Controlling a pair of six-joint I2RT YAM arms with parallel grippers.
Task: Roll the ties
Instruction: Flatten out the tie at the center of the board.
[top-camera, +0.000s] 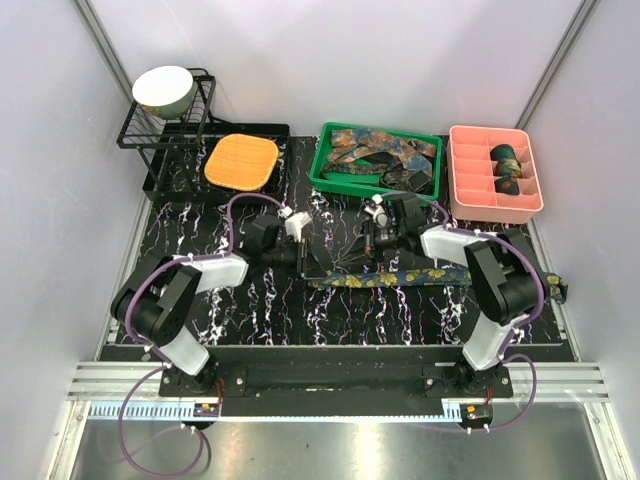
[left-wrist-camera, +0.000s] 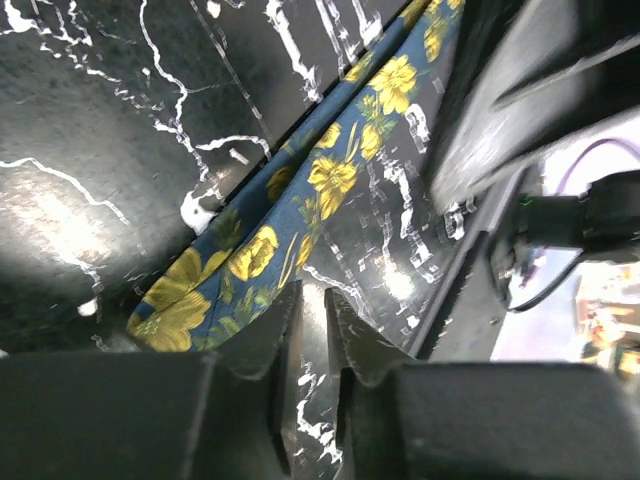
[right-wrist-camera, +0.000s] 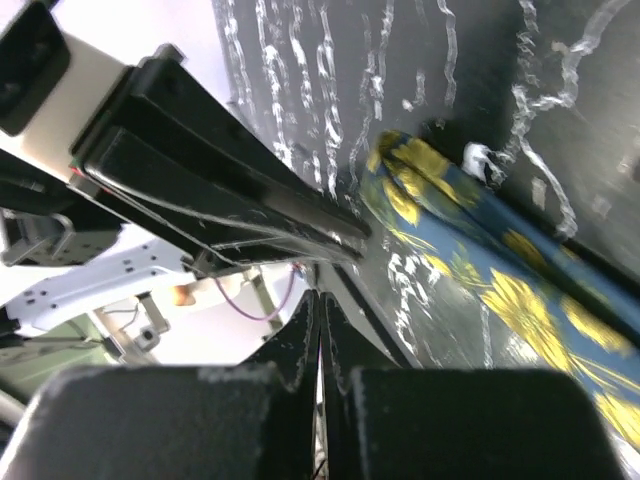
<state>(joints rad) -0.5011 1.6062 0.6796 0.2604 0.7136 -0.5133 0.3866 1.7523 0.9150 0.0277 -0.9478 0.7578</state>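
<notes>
- My left gripper (left-wrist-camera: 312, 300) stands narrow; only a slim gap parts its fingers (left-wrist-camera: 265, 345), and bare black mat (left-wrist-camera: 100, 150) shows through that gap; I see no cloth inside it
- The blue tie (left-wrist-camera: 330, 180), patterned with yellow flowers, lies flat on the mat; its pointed end runs up against the outer side of one left finger; I cannot tell whether that finger presses it down
- My right gripper (right-wrist-camera: 320, 320) is closed tight, finger against finger, with nothing between them; the blue tie passes just beside its tips, apart from them
- From above, the blue tie lies stretched out on the mat on the near side of the green bin (top-camera: 317, 155), toward my bases; it starts below the bin's left corner and runs on past the bin's right side
- Both grippers are low over the mat between the green bin and the blue tie; the left one is at the tie's end below the bin's left corner, the right one below the bin's middle
- Loose ties (top-camera: 375, 150) lie heaped inside the green bin
- Just right of the green bin is a pink tray (top-camera: 465, 170) with compartments; coiled ties (top-camera: 505, 165) sit in some of its right-hand ones
- Left of the green bin lies an orange pad (top-camera: 241, 162); farther left is a wire rack (top-camera: 150, 140) holding a bowl (top-camera: 164, 89)
</notes>
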